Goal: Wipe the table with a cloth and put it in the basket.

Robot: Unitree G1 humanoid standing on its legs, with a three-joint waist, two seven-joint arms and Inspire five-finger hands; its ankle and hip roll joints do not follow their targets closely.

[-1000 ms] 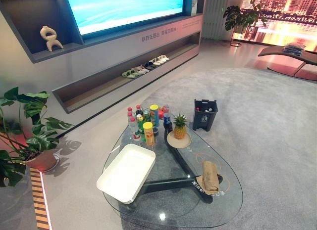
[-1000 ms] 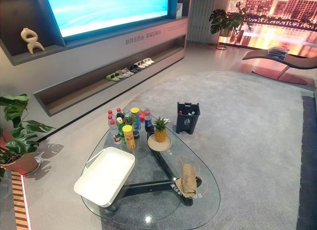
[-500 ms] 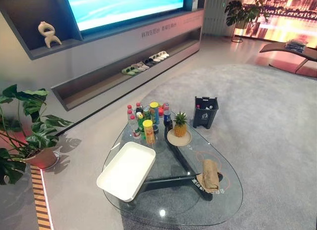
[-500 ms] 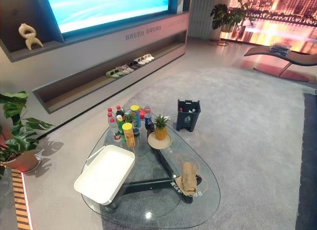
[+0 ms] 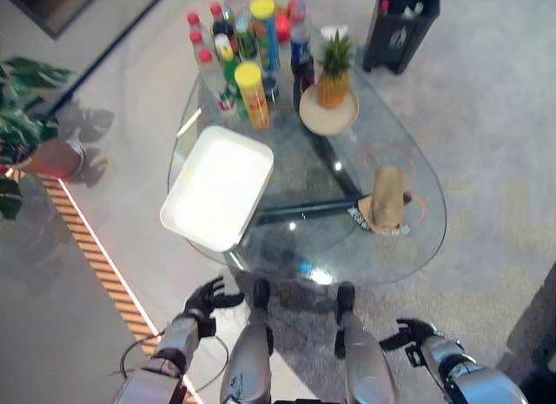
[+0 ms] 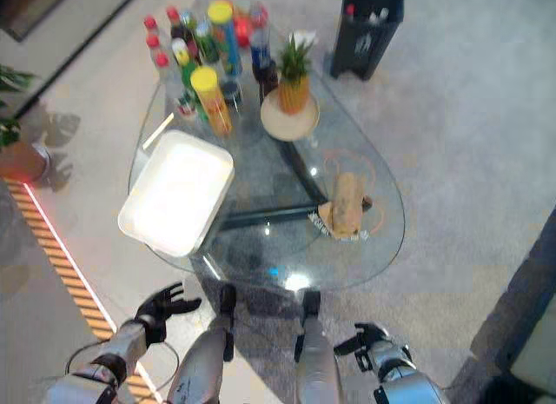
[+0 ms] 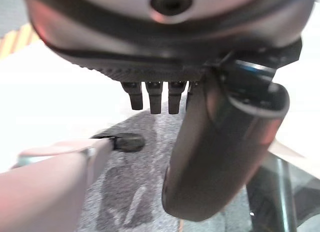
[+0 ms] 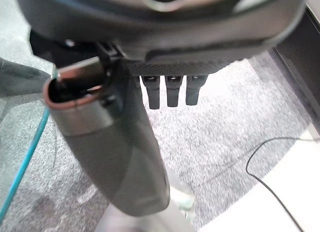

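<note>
So the cloth [image 5: 387, 198] lies rolled in a tan bundle on the glass surface [image 5: 417, 248], ahead of the right hand [image 5: 408, 334] and well apart from it, touched by nothing. The white basket [image 5: 217, 188] sits ahead of the left hand [image 5: 207, 297], also well apart, its near corner hanging past the edge of the glass. Beyond the cloth from the hands stands a small pineapple [image 5: 333, 72] on a round plate [image 5: 328, 114], and beyond the basket a crowd of bottles and cans [image 5: 247, 48]. A dark bin [image 5: 401, 23] stands on the carpet past the far edge, and a potted plant [image 5: 35, 117] on the floor off to the left hand's outer side.

Both hands hang low by the near edge, just above the level of the glass. The left hand's fingers are spread and relaxed, holding nothing; in its wrist view the fingers [image 7: 155, 97] hang straight beside the thumb. The right hand looks the same, its fingers [image 8: 170, 92] straight and empty over the carpet.

The task has not started; the reach for the cloth comes first. The likely risks: a wide wiping stroke could sweep into the plate and tip the pineapple, or knock the bottles. The overhanging basket might tilt or slide off if the cloth is dropped hard on its near side or a hand bumps it. A hand lowering too close could strike the glass edge from above.
</note>
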